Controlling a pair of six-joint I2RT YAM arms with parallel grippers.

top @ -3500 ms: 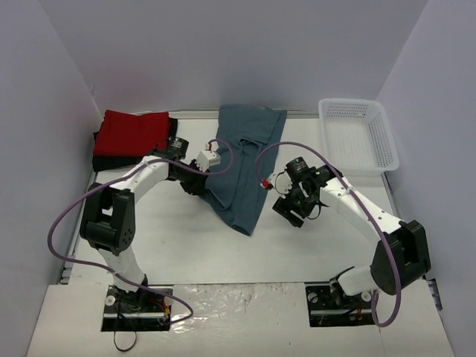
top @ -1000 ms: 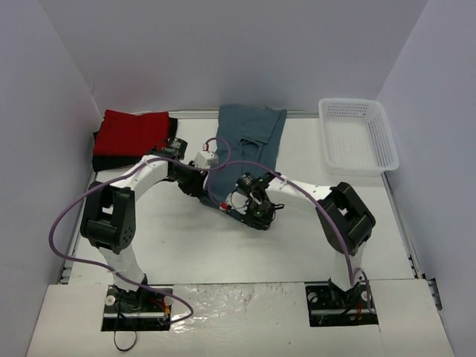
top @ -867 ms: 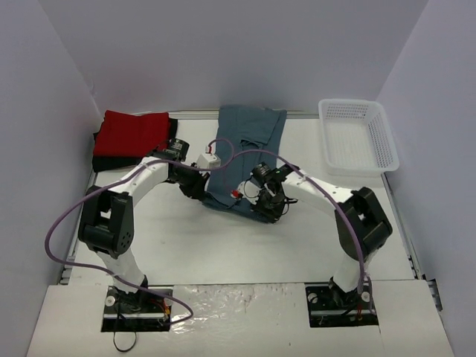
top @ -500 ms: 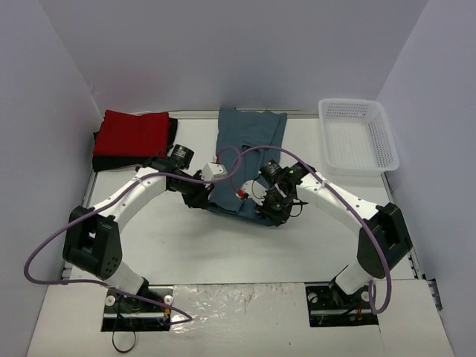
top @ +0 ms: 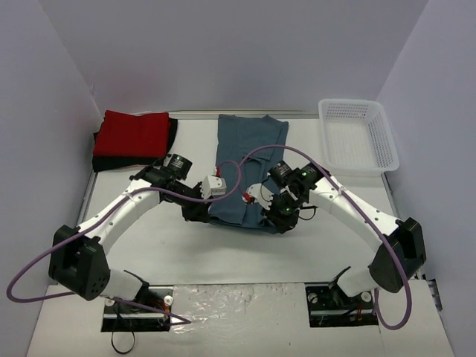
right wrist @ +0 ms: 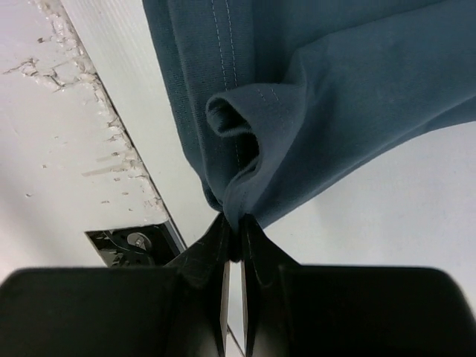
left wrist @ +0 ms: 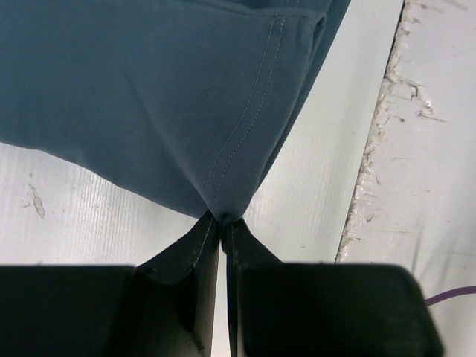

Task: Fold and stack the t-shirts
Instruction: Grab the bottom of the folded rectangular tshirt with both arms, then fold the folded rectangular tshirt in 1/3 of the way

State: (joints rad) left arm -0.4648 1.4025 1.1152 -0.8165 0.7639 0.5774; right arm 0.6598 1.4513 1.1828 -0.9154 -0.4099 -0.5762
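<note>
A slate-blue t-shirt (top: 249,160) lies as a long strip down the middle of the table, its far end at the back edge. My left gripper (top: 199,213) is shut on the shirt's near left corner, pinching a stitched hem (left wrist: 245,126) at my fingertips (left wrist: 222,221). On the near right corner my right gripper (top: 280,220) is shut too, with bunched cloth (right wrist: 245,141) rising from the tips (right wrist: 236,223). Between the two grippers the near edge is held a little above the table. At the back left a folded red t-shirt (top: 134,132) rests on a black one (top: 111,160).
A white lattice basket (top: 349,104) stands at the back right. Purple cables loop over both arms above the shirt. Bare white table lies near the arm bases, with a worn taped strip (left wrist: 424,149) along the front edge.
Both grippers have drawn the shirt's near end toward the front of the table and apart, so the slanted strip now lies straight. The right gripper came in from the right and took its corner.
</note>
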